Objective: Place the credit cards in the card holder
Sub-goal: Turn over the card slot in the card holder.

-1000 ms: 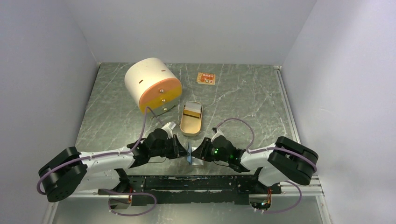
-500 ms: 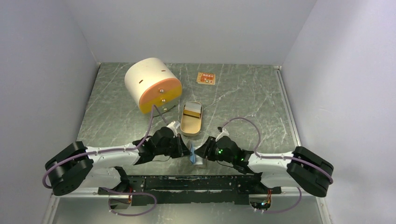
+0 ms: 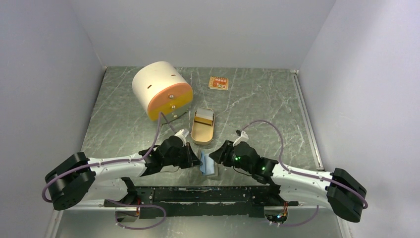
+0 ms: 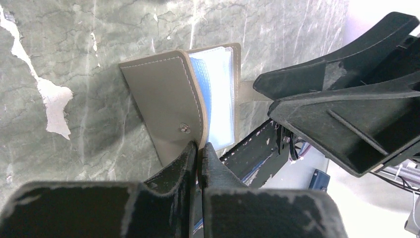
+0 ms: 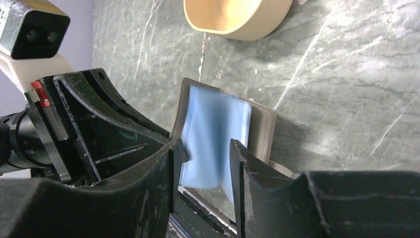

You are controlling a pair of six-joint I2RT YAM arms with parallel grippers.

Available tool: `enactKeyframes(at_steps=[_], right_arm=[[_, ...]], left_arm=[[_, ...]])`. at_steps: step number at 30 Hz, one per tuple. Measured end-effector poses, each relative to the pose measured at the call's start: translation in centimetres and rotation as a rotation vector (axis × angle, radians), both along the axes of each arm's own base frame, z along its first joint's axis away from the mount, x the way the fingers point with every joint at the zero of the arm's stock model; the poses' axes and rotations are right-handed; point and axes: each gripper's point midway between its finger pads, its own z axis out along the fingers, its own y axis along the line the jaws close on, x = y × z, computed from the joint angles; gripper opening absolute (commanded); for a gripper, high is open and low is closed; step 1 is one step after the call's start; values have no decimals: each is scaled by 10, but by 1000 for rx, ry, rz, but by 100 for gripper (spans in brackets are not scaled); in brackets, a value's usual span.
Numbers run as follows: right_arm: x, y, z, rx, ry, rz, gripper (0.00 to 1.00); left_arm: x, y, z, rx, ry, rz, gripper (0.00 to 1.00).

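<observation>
The left gripper point(image 4: 199, 147) is clenched on the one card holder point(image 4: 163, 94). The right gripper point(image 5: 205, 147) is released. One orange credit card point(image 3: 218, 83) lies far.

oval tin point(image 3: 203, 132) beyond card holder point(image 3: 208, 167), cylinder point(image 3: 159, 89) farther

No legible text or labels anywhere.

Near centre: card holder point(image 3: 208, 165) between left gripper point(image 3: 194, 159) and right gripper point(image 3: 214, 157).
The card holder lies on the table point(image 3: 267, 109) by its near edge, with the left gripper at its left side and the right gripper at its right. The oval tin point(image 3: 203, 127) sits just behind it. The drum point(image 3: 161, 90) is far-left of the tin. One credit card point(image 3: 218, 83) lies flat at far centre, right of the drum and well apart from the holder.
</observation>
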Motion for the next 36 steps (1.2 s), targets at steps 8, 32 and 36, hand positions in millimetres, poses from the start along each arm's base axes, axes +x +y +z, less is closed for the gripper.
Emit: enactKeyframes(at_steps=[8,32,36], right_arm=[[12,8,13,-120,-76,54,46],[12,21,-29,-314,-78,213,39],[15,24,-23,-329,-103,232,43]], left_arm=[[-1,9,0,5,1,32,16],[-10,39,-22,79,19,81,33],[-12,41,-23,74,16,81,21]])
